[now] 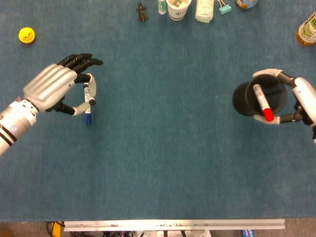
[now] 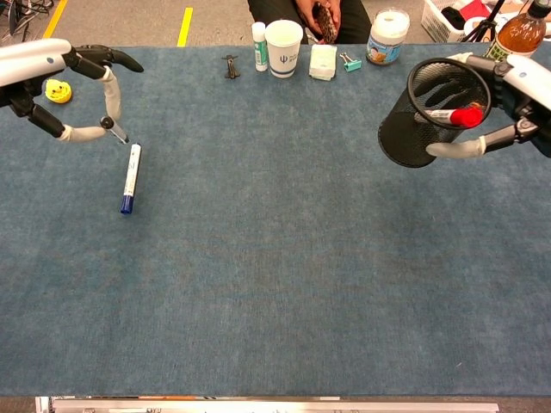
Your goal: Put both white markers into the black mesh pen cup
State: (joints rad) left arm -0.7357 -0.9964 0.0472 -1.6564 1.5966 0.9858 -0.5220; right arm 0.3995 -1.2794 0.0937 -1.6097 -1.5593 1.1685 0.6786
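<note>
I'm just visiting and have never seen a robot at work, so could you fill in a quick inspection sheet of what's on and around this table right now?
Surface: blue felt-like table, metal strip along the near edge.
Job's things: blue-capped marker lying flat on the table; red-capped marker inside the black mesh cup, which is tilted.
Clutter: yellow duck, black clip, small white bottle, paper cup, white packet, teal clip, jar, drink bottle.
Hands: left hand above the blue-capped marker, holding another marker; right hand grips the cup.
Cables: some on the floor beyond the far left corner.
Surroundings: a person beyond the far edge; yellow floor tape.
</note>
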